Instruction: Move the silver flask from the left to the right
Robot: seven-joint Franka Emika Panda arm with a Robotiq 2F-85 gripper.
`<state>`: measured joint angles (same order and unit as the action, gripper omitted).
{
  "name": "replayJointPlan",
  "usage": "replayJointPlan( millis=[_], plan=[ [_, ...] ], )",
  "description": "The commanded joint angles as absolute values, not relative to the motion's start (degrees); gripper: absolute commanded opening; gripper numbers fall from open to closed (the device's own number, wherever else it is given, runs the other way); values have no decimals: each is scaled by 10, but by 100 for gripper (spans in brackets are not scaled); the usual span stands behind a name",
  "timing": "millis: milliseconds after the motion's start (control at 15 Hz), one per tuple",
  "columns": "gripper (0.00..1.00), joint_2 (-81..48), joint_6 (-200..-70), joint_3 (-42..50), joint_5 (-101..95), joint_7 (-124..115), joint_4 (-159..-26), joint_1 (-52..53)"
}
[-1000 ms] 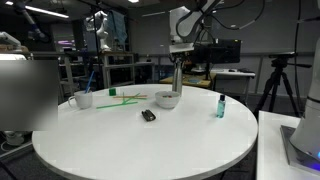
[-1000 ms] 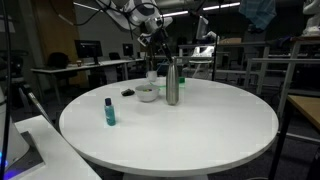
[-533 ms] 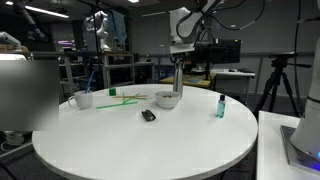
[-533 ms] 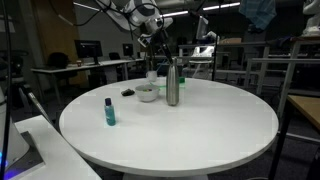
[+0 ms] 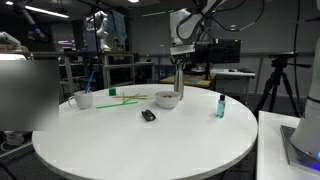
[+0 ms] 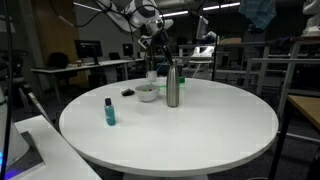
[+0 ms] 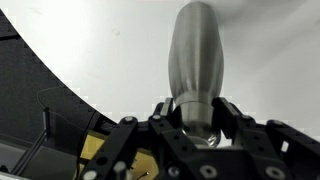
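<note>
The silver flask (image 6: 172,84) (image 5: 178,76) stands upright on the round white table (image 6: 200,135), near its far side. In an exterior view it shows behind a white bowl. My gripper (image 6: 167,58) comes down from above and its fingers close around the flask's neck. In the wrist view the brushed-metal body (image 7: 197,45) runs away from the camera, and both jaws (image 7: 197,112) press against the neck on either side. The flask's base seems to rest on the tabletop.
A white bowl (image 5: 167,99) sits next to the flask. A small teal bottle (image 5: 220,105) stands apart near the table edge. A white mug (image 5: 85,99), green sticks (image 5: 120,97) and a small dark object (image 5: 148,115) also lie on the table.
</note>
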<state>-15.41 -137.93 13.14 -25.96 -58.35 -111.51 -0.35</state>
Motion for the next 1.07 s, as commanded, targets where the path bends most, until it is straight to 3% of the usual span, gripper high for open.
replayJointPlan(
  millis=[0,200,267,733,800,867,1000],
  plan=[
    [23,-148,-1400,136,-274,-586,-1121,-7],
    [23,-158,-1379,130,-259,-582,-1114,-5],
    [48,-158,-1379,130,-259,-582,-1114,-5],
    [48,-158,-1379,130,-259,-582,-1114,-5],
    [23,-158,-1377,130,-259,-581,-1114,-5],
    [73,-158,-1375,131,-260,-581,-1113,-4],
    [80,-157,-1374,131,-261,-584,-1113,-3]
  ],
)
